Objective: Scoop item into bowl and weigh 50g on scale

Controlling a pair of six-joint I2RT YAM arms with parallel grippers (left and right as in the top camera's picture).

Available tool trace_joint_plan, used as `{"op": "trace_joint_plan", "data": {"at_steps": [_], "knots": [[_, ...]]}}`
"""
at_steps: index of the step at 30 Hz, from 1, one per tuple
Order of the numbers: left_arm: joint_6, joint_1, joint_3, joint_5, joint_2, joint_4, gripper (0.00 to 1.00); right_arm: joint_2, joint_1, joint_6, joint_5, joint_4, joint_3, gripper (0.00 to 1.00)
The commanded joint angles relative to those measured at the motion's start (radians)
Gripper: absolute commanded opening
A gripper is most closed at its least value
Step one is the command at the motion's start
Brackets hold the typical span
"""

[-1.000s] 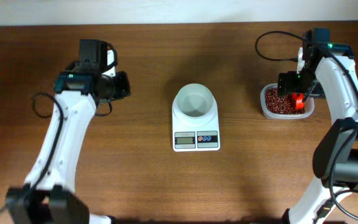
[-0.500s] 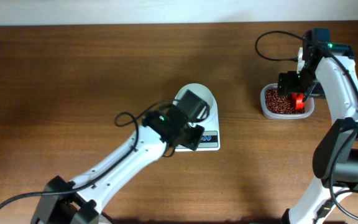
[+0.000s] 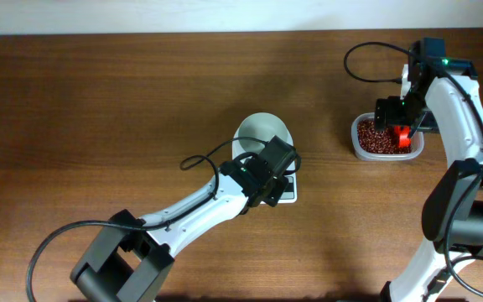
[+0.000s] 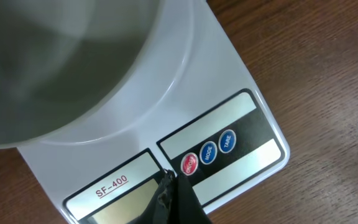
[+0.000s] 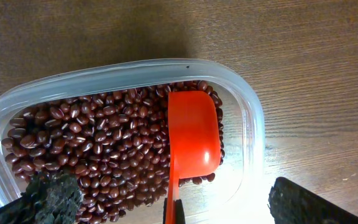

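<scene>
The white bowl (image 3: 264,134) stands on the white scale (image 3: 290,195), also seen in the left wrist view as bowl (image 4: 61,56) and scale (image 4: 166,106). My left gripper (image 4: 166,182) is shut, with its tip on the scale's front panel just left of the red button (image 4: 189,163). Whether it touches I cannot tell. In the overhead view the left gripper (image 3: 278,171) covers most of that panel. The red-brown beans (image 5: 92,143) fill a clear tub (image 5: 247,124), and a red scoop (image 5: 192,134) lies on them. My right gripper (image 5: 179,204) stands open over the tub, astride the scoop's handle without touching it.
Two blue buttons (image 4: 218,146) sit right of the red one, and the display (image 4: 123,208) is partly behind my fingers. The tub (image 3: 384,141) is at the table's right, the right arm (image 3: 464,109) over it. The left arm (image 3: 183,214) crosses the front middle.
The left arm swung from the far left of the table to the scale, and its shut tip now sits by the red button. The right arm held still.
</scene>
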Motion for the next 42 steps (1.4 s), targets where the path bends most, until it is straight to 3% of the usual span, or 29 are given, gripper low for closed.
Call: {"op": "trace_joint_plan", "data": {"at_steps": [1, 16, 42], "knots": [[0.02, -0.002, -0.006, 0.024, 0.039, -0.005, 0.0, 0.011, 0.004, 0.0, 0.012, 0.0, -0.007, 0.99], [0.047, -0.006, 0.09, 0.047, 0.152, -0.075, 0.0, 0.011, 0.004, 0.0, 0.012, 0.0, -0.007, 0.99], [0.08, 0.003, 0.096, 0.05, 0.163, -0.059, 0.0, 0.011, 0.004, 0.0, 0.012, 0.0, -0.007, 0.99]]}}
